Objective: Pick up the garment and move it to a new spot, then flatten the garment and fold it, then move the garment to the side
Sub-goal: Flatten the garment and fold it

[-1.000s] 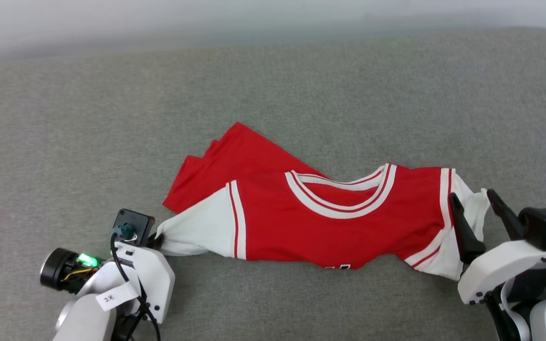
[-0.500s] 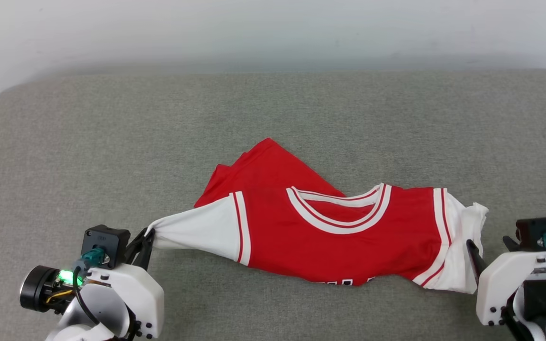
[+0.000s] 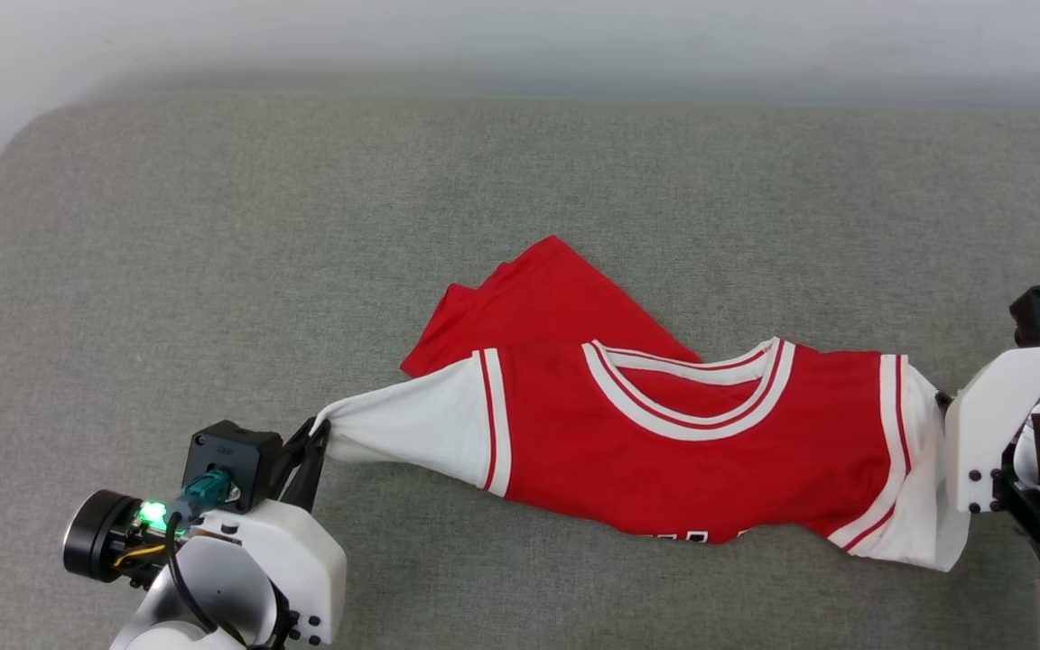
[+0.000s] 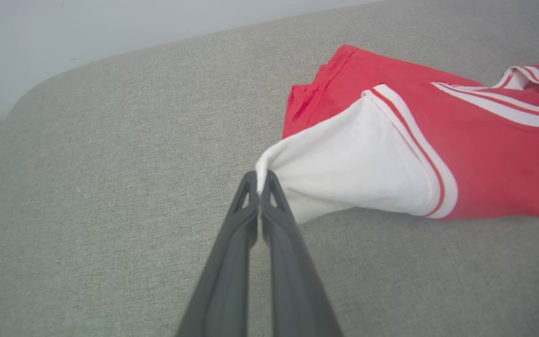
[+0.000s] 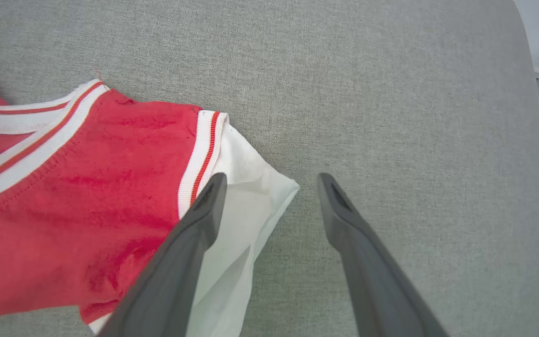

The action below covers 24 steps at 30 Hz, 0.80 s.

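The garment (image 3: 664, 451) lay crumpled in the lower middle of the head view on the grey padded worktop (image 3: 213, 226), not yet flat (a red part was doubled behind the collar (image 3: 691, 402), toward the upper left), so I judge that the flattening step was in hand. The left pincer (image 4: 261, 180) was clamped on the tip of the white sleeve (image 4: 344, 173) at the lower left, while the right pincer (image 5: 272, 180) stood apart at the right edge, one finger over the other sleeve (image 5: 251, 206), gripping nothing. The next move probably calls for closing it on that sleeve, then pulling the cloth taut.
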Available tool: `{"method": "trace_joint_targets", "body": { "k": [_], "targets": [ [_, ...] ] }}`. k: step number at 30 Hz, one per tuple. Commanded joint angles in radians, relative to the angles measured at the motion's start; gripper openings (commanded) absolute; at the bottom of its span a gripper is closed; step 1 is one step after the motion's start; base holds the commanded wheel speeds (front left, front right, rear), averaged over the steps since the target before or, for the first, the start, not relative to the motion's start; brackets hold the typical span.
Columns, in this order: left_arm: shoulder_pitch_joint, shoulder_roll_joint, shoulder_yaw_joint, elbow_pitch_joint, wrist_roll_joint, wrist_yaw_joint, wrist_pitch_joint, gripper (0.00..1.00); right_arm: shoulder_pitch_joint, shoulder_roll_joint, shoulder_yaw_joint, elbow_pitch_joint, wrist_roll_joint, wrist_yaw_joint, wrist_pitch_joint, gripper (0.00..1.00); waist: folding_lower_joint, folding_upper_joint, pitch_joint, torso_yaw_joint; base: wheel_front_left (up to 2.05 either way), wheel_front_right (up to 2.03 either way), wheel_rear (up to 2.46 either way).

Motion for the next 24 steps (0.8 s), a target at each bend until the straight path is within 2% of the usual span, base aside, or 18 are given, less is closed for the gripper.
{"method": "trace_joint_targets", "body": {
  "k": [1, 13, 14, 15, 16, 24],
  "targets": [
    [-0.015, -0.004, -0.003, -0.005, 0.005, 0.003, -0.003, 0.0, -0.015, 0.006, -0.012, 0.015, -0.006, -0.001, 0.006, 1.0, -0.0001, 0.0, 0.009, 0.006, 0.0, 0.0, 0.0],
    [-0.021, 0.0, -0.011, 0.003, 0.004, 0.011, -0.017, 0.0, -0.003, 0.039, -0.107, 0.093, -0.024, -0.001, -0.028, 1.0, -0.0001, 0.0, 0.044, 0.01, 0.0, 0.0, 0.0],
    [-0.022, 0.0, -0.011, 0.004, 0.003, 0.012, -0.018, 0.0, -0.006, 0.043, -0.113, 0.098, -0.019, -0.001, -0.035, 0.61, -0.0001, 0.0, 0.045, 0.009, 0.0, 0.0, 0.0],
    [-0.024, 0.001, -0.011, 0.006, 0.002, 0.012, -0.017, 0.0, -0.007, 0.046, -0.115, 0.105, -0.014, -0.001, -0.04, 0.1, -0.0001, 0.0, 0.047, 0.008, 0.0, 0.0, 0.0],
    [-0.025, 0.001, -0.012, 0.006, 0.002, 0.012, -0.018, 0.0, -0.007, 0.047, -0.113, 0.112, -0.007, -0.001, -0.044, 0.0, -0.0001, 0.0, 0.048, 0.007, 0.0, 0.0, 0.0],
    [-0.028, 0.01, -0.014, 0.016, -0.001, 0.014, -0.019, 0.0, -0.022, 0.043, -0.109, 0.149, 0.018, -0.001, -0.133, 0.0, -0.0001, 0.0, 0.026, 0.001, 0.0, 0.0, 0.0]
  ]
}}
